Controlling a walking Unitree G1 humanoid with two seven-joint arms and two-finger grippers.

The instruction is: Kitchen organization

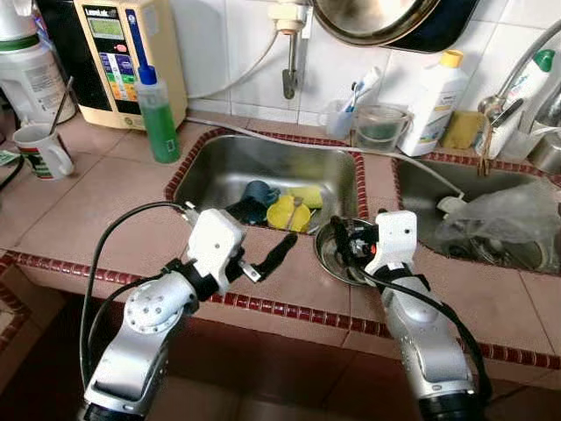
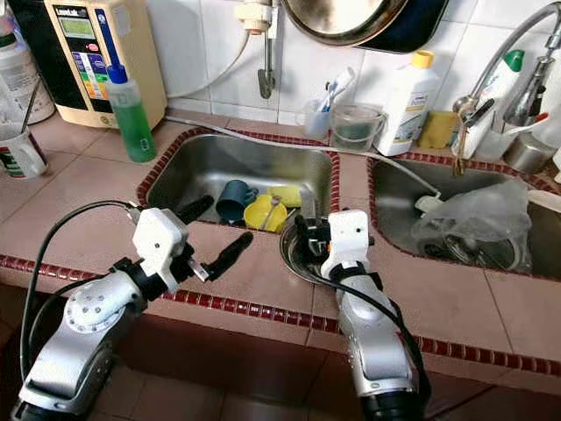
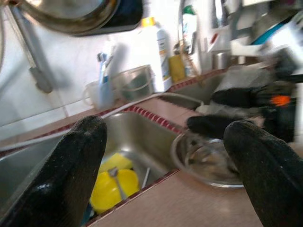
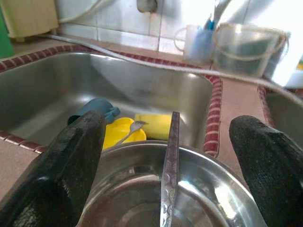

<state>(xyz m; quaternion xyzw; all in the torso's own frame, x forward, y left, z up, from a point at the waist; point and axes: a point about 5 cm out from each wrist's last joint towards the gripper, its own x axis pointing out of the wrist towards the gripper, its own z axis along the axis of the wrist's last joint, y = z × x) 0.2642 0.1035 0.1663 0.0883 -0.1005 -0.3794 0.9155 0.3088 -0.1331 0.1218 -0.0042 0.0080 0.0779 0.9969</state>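
The left gripper (image 1: 254,254) sits low and left of centre in the left eye view, above the tiled counter (image 1: 96,202) at the near rim of the left sink (image 1: 219,167). Its fingers (image 3: 75,165) are spread wide, holding nothing.

The right gripper (image 1: 346,239) is at centre frame, over a steel bowl (image 4: 213,198) that rests on the counter at the near right corner of the left sink. Its fingers (image 4: 71,161) are also spread apart, gripping nothing. A steel utensil handle (image 4: 170,165) rises from inside the bowl between them.

In the left sink lie a teal cup (image 1: 259,193) on its side, a yellow dish (image 1: 287,213) with a fork (image 4: 130,130) across it, and a yellow sponge (image 1: 307,195) just behind.

The right sink (image 1: 421,189), at right of frame, holds a clear plastic bag (image 1: 504,219). A green bottle (image 1: 158,114) stands upper left; a mug (image 1: 42,151) stands at the left edge.
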